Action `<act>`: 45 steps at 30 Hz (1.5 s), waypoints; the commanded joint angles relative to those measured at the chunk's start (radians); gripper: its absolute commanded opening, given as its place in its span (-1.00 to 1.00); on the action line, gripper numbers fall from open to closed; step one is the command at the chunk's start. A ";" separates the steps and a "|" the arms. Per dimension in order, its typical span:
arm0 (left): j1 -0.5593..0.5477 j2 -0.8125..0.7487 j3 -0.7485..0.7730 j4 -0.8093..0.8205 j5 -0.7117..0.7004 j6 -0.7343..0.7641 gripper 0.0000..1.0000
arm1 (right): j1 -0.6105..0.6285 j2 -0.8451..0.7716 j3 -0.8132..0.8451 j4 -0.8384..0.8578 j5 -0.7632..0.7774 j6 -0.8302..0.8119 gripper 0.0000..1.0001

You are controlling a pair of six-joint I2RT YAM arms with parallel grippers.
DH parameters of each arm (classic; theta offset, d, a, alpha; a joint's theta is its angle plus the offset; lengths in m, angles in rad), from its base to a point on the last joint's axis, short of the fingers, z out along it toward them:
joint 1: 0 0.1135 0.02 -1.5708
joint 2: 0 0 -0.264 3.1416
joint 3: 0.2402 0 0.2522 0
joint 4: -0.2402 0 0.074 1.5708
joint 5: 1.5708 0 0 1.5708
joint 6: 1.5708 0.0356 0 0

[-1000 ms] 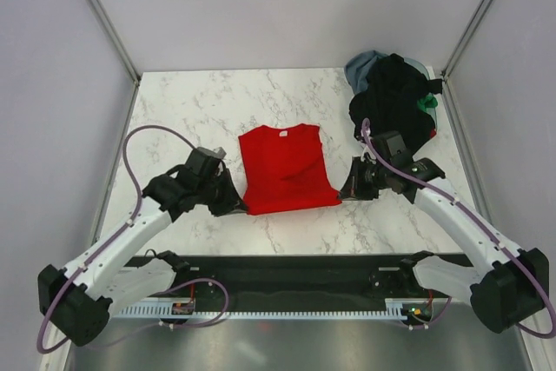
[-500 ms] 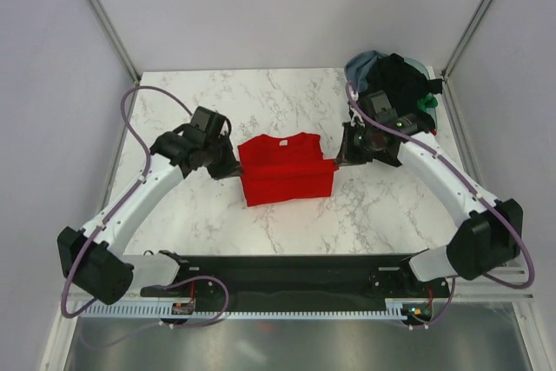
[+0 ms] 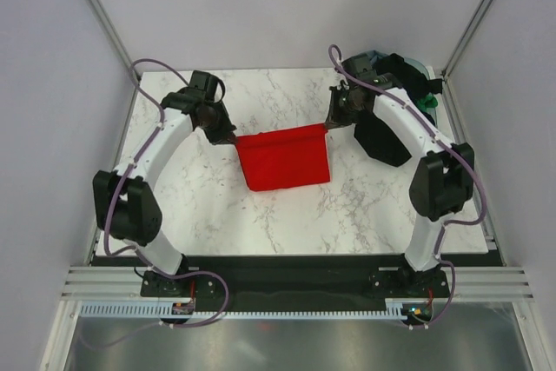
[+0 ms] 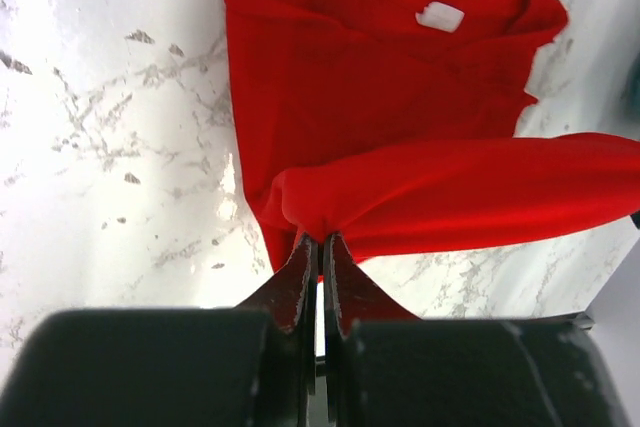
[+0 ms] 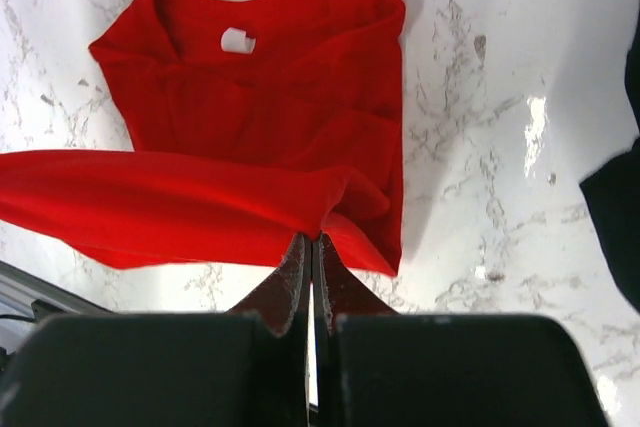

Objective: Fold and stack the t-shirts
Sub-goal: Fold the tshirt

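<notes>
The red t-shirt [image 3: 285,161] lies mid-table, folded over on itself. My left gripper [image 3: 233,138] is shut on its left corner and my right gripper [image 3: 328,126] is shut on its right corner, so the lifted edge stretches taut between them above the table. In the left wrist view, the left gripper [image 4: 320,239] pinches a bunched red fold, with the collar and white label [image 4: 440,17] lying flat beyond. The right gripper [image 5: 312,237] pinches the same raised edge of the red t-shirt [image 5: 270,97]. Other t-shirts form a pile at the back right: black [image 3: 387,132], grey-blue [image 3: 369,58] and green [image 3: 427,103].
The marble table [image 3: 200,197] is walled by grey panels left, right and behind. The right arm reaches over the black cloth of the pile, which shows at the right wrist view's edge [image 5: 620,227]. A black rail [image 3: 278,271] runs along the near edge.
Both grippers have carried the shirt's near hem up and away from the bases towards the far side. The red shirt now looks shorter, its held edge over the collar end.
</notes>
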 commanded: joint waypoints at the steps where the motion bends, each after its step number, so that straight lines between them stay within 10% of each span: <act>1: 0.048 0.081 0.087 -0.023 -0.020 0.093 -0.96 | -0.036 0.090 0.090 -0.023 0.053 -0.036 -1.00; 11: 0.114 0.361 0.245 -0.021 0.018 0.124 -0.88 | -0.053 0.402 0.354 -0.026 0.018 -0.014 -1.00; 15: 0.144 0.497 0.354 -0.069 0.108 0.161 0.00 | -0.059 0.497 0.469 -0.040 0.018 0.015 0.24; 19: 0.119 0.536 0.515 -0.198 0.029 0.171 0.28 | -0.061 0.483 0.540 -0.072 0.015 0.032 0.38; 24: 0.083 0.223 0.201 -0.043 -0.037 0.141 0.31 | -0.026 0.237 0.277 0.016 0.052 0.035 0.40; 31: 0.066 -0.197 -0.591 0.651 0.283 0.028 0.33 | 0.019 -0.070 -0.234 0.248 -0.099 0.116 0.37; 45: -0.061 -0.115 -0.835 1.183 0.267 0.006 0.38 | 0.063 -0.400 -0.601 0.247 -0.070 0.086 0.37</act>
